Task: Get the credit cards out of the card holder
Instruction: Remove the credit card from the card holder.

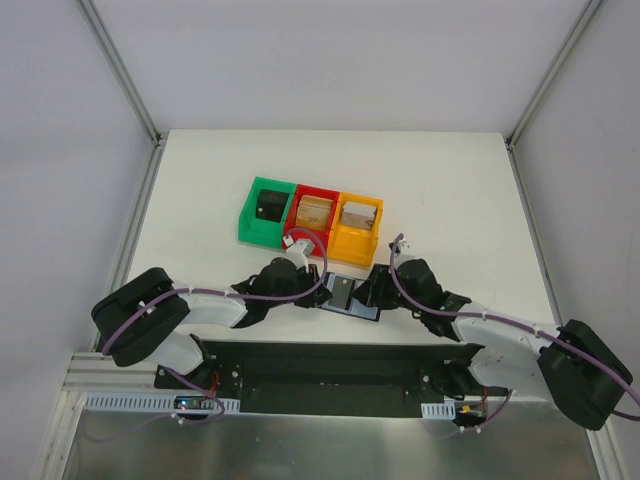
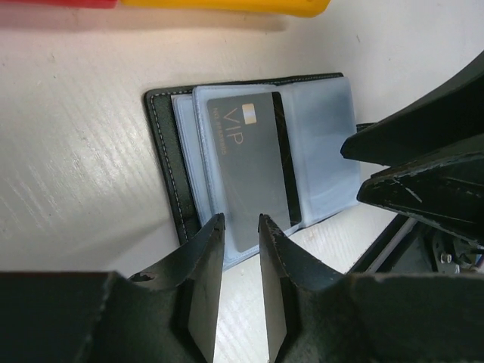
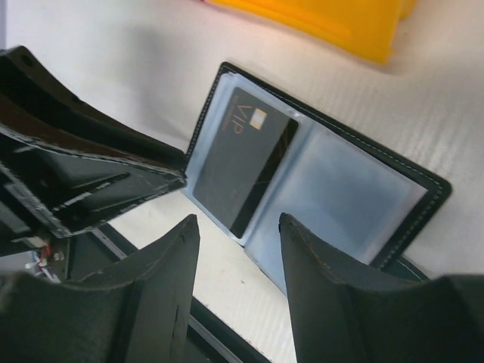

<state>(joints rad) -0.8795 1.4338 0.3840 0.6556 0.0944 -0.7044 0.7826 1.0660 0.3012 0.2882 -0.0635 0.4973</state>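
We see the card holder (image 1: 345, 296) lying open on the table (image 1: 450, 200), near its near edge and just nearer than the yellow bin (image 1: 358, 225). A dark card (image 2: 246, 162) sits in its clear sleeve. The left gripper (image 2: 240, 218) is at its left side, jaws narrowly apart over the sleeve's edge. The right gripper (image 3: 238, 219) is at its right side, jaws partly open and holding nothing.

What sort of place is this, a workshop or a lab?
Likely a lab's robot test booth: a white table boxed in by plain panels, a left arm and right arm bolted at its near edge, and a green bin, red bin and yellow bin behind an open card holder.
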